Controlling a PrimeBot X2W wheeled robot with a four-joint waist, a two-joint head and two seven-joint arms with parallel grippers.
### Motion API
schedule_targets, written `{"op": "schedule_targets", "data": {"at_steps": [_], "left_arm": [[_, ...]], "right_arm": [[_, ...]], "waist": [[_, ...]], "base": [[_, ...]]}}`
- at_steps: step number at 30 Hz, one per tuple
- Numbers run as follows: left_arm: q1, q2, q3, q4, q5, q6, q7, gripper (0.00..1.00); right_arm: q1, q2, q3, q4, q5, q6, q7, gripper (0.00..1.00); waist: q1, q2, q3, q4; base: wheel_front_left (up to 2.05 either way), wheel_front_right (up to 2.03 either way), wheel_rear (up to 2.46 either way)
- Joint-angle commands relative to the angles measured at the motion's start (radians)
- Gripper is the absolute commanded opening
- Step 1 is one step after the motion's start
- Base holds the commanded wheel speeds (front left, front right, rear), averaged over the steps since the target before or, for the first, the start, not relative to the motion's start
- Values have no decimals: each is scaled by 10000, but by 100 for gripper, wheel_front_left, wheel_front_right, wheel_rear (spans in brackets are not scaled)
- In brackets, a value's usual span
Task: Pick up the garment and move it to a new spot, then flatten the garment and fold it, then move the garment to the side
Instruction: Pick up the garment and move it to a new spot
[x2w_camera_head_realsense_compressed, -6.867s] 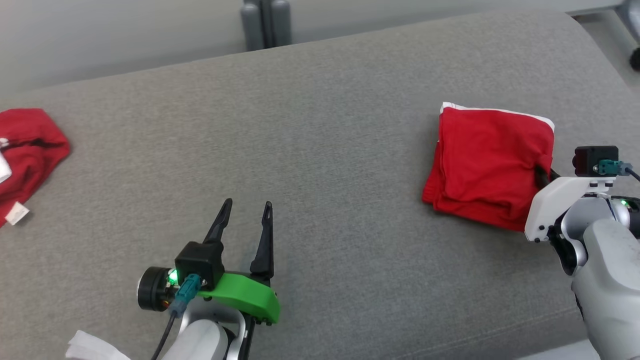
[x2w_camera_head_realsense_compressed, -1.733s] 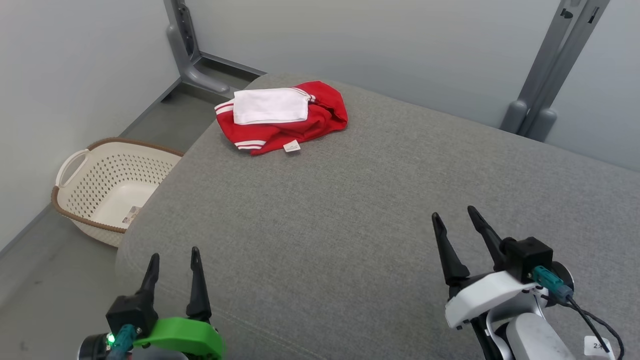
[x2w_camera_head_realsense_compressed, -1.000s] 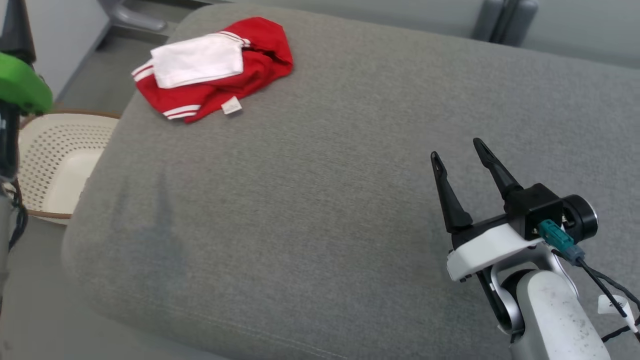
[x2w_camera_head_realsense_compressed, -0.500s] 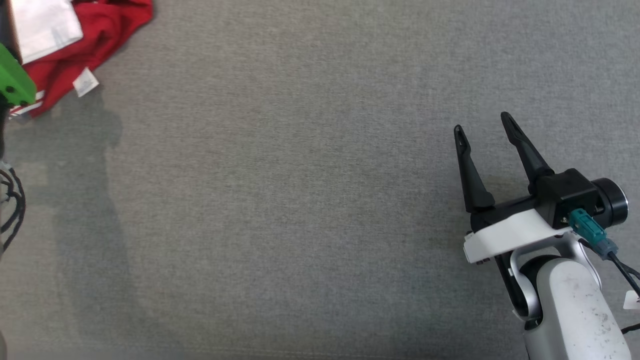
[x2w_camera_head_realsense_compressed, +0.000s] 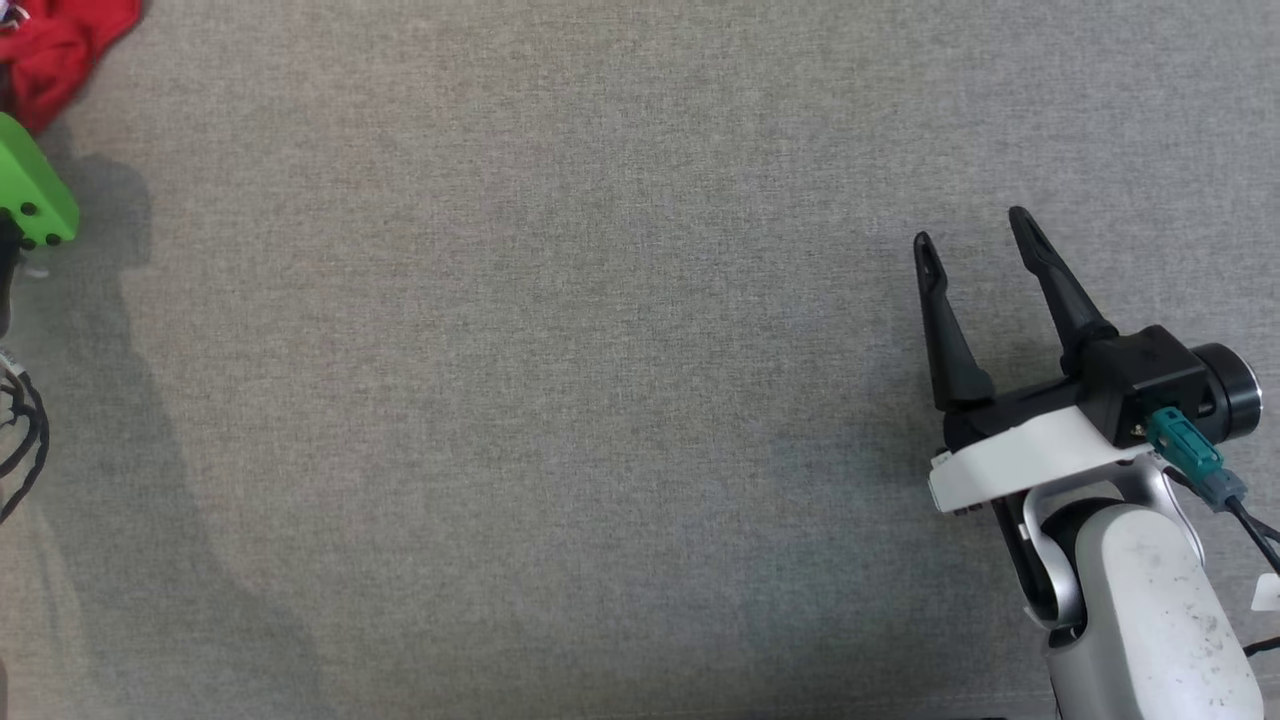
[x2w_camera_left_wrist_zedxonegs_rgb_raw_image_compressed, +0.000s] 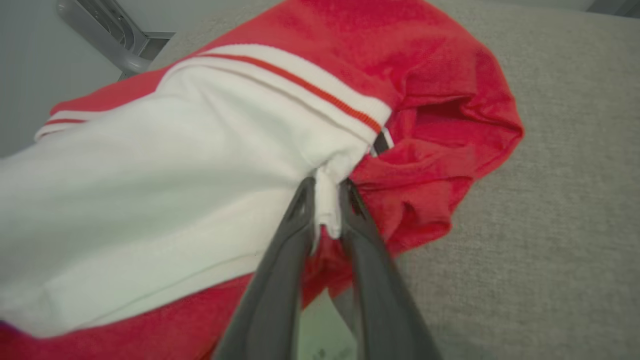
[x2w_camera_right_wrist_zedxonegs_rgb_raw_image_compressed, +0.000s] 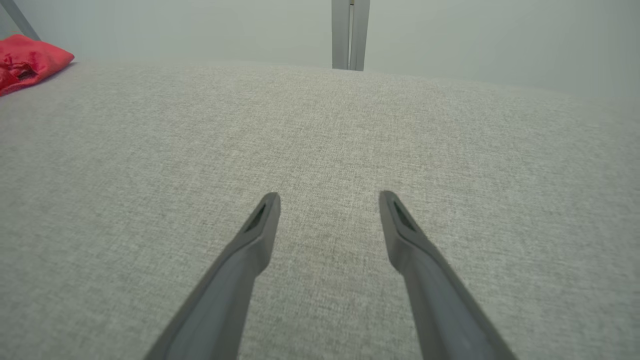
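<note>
**Where the garment lies at far left, the left gripper has it pinched**

As the left wrist view shows, the left gripper (x2w_camera_left_wrist_zedxonegs_rgb_raw_image_compressed: 327, 186) is clamped on the garment (x2w_camera_left_wrist_zedxonegs_rgb_raw_image_compressed: 440, 100). Its fingers stand nearly together on a small fold at the edge of the white panel (x2w_camera_left_wrist_zedxonegs_rgb_raw_image_compressed: 150, 175). The garment is red with white, red-striped trim and lies bunched on the grey cushion (x2w_camera_left_wrist_zedxonegs_rgb_raw_image_compressed: 550, 225). Its long axis runs from lower left to upper right of that frame, with the rounded red end pointing upper right.

In the head view a red corner of it sits at the extreme upper left, with the left arm's green bracket (x2w_camera_head_realsense_compressed: 30, 190) just below. At lower right, the right gripper (x2w_camera_head_realsense_compressed: 970, 228) is spread wide and empty over bare cushion, fingers pointing up the frame.

In the right wrist view the garment lies upper left, well apart from those fingers.
</note>
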Motion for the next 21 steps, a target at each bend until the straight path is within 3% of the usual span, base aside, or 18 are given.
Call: {"op": "schedule_targets", "data": {"at_steps": [1, 7, 14, 21], "left_arm": [[-110, 106, -35, 170, 28, 39, 1, 0], [-168, 153, -158, 446, 159, 99, -225, 0], [-346, 303, -594, 320, 506, -85, -524, 0], [-451, -382, -1301, -156, 714, -413, -470, 0]], "right_arm": [[-107, -14, -18, 62, 49, -15, -101, 100], [-37, -14, -89, 433, 265, -15, -356, 100], [358, -15, -164, 1306, 713, -15, -818, 100], [1050, -18, -313, 2207, 1163, -15, -1219, 100]], "waist": [[-1, 0, -137, -16], [-1, 0, -873, 0], [-1, 0, -2565, -151], [-1, 0, -4608, -567]], "base": [[0, 0, 0], [0, 0, 0], [0, 0, 0], [0, 0, 0]]}}
